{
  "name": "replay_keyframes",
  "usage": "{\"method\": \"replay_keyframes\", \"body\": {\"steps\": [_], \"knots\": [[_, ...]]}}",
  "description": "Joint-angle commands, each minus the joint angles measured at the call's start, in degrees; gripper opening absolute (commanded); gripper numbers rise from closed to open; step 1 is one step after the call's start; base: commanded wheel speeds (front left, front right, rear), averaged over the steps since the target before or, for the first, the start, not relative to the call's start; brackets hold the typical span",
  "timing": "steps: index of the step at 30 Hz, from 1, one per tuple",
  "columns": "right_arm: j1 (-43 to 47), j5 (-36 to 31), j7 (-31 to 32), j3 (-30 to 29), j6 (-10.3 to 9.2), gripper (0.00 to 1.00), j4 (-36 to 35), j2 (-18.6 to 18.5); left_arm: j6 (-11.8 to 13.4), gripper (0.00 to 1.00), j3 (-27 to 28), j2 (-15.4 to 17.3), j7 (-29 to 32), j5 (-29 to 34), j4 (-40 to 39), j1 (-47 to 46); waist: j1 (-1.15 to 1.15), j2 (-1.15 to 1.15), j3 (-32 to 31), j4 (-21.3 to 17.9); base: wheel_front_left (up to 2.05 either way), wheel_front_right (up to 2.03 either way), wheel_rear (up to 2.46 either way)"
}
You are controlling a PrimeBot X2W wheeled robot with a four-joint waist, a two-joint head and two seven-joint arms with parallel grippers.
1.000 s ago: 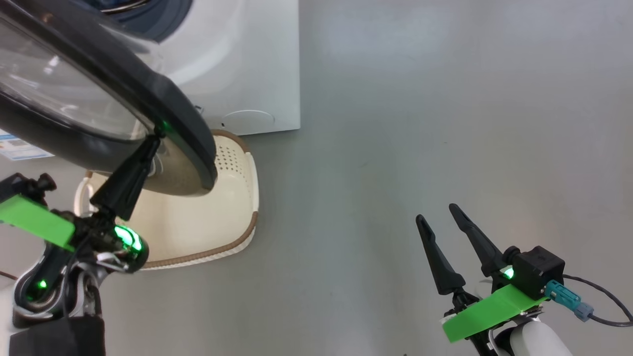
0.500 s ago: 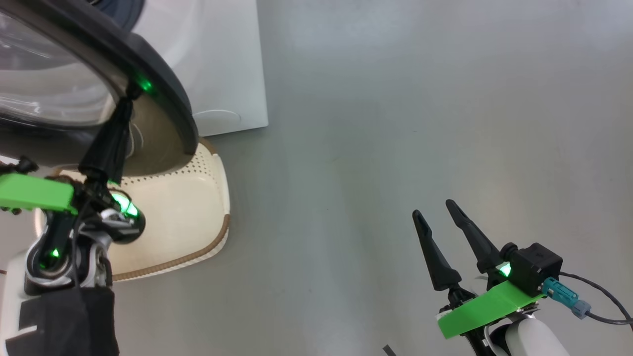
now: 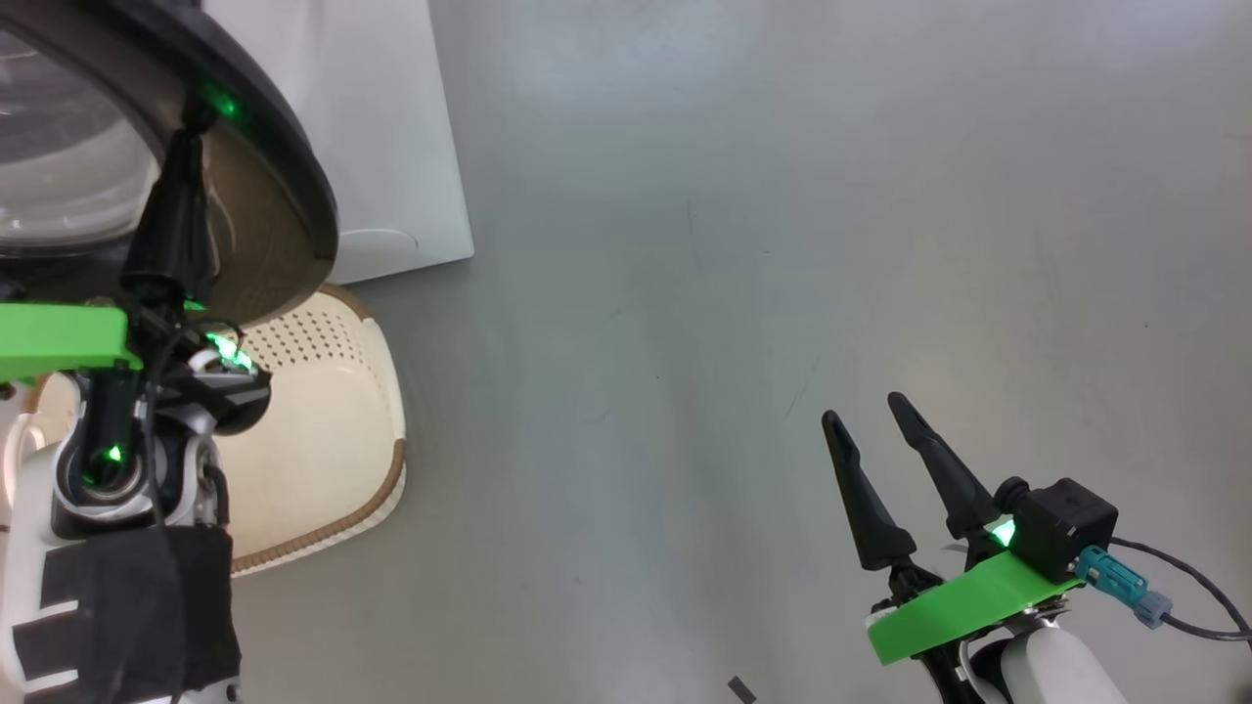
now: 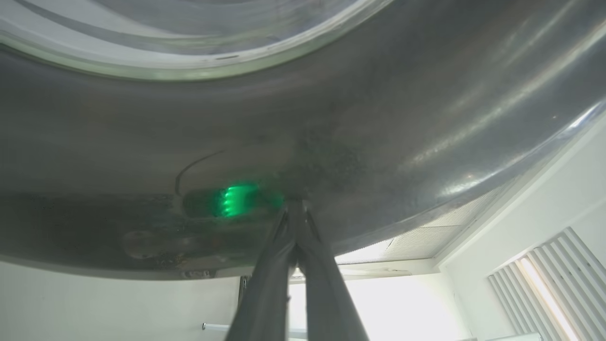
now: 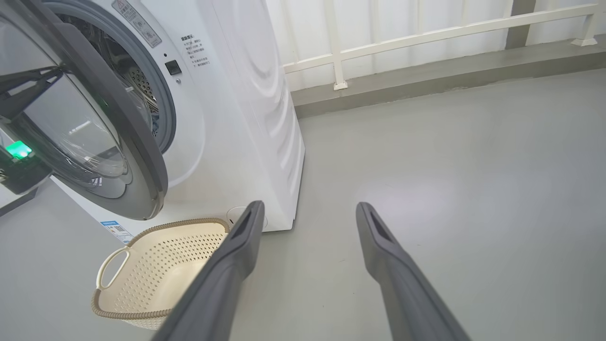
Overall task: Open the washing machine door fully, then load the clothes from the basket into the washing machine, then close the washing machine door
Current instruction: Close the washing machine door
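Now, head view: left gripper (image 3: 201, 110), fingers shut on nothing, tips touching the black frame (image 3: 293, 196) of the washing machine door (image 3: 68, 147), part-open above the basket (image 3: 342, 440); right gripper (image 3: 864, 408) spread wide, idle, well apart. Left wrist view: tips pressed on frame beside the glass (image 4: 189, 38). Right wrist view: door ajar off the washing machine (image 5: 255, 104). Judgement: door rigid, hinged, slick; push the frame near its free edge, not glass.
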Motion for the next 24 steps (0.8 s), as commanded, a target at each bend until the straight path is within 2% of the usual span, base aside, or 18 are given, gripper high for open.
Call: {"method": "replay_keyframes", "body": {"steps": [1, 10, 17, 24], "knots": [[-0.87, -0.08, -0.69, 1.01, 0.09, 1.0, -1.13, 0.35, -0.41, 0.0, 0.55, 1.37, -0.07, -0.01, -1.71, -0.95, 0.0, 0.0, -0.25, -0.05, 0.0, 0.0, 0.0], [0.0, -0.78, -0.69, -0.75, 0.09, 1.0, -2.05, 0.4, -0.41, 0.0, -0.24, 1.37, 1.53, 0.1, -3.45, 2.82, 0.0, 0.0, -2.06, 1.89, 0.0, 0.0, 0.0], [1.63, -1.33, -0.69, -2.48, 0.09, 1.0, -3.7, 0.0, -0.41, 0.0, -0.63, 1.73, 3.04, 2.01, -9.68, 10.5, 0.0, 0.0, -6.03, 4.0, 0.0, 0.0, 0.0], [4.21, -1.91, -0.69, -3.69, 0.09, 1.0, -5.36, -0.87, -0.41, 0.0, -1.25, 1.86, -1.4, 5.46, -17.3, 18.51, 0.0, 0.0, -10.56, 7.03, 0.0, 0.0, 0.0]]}}
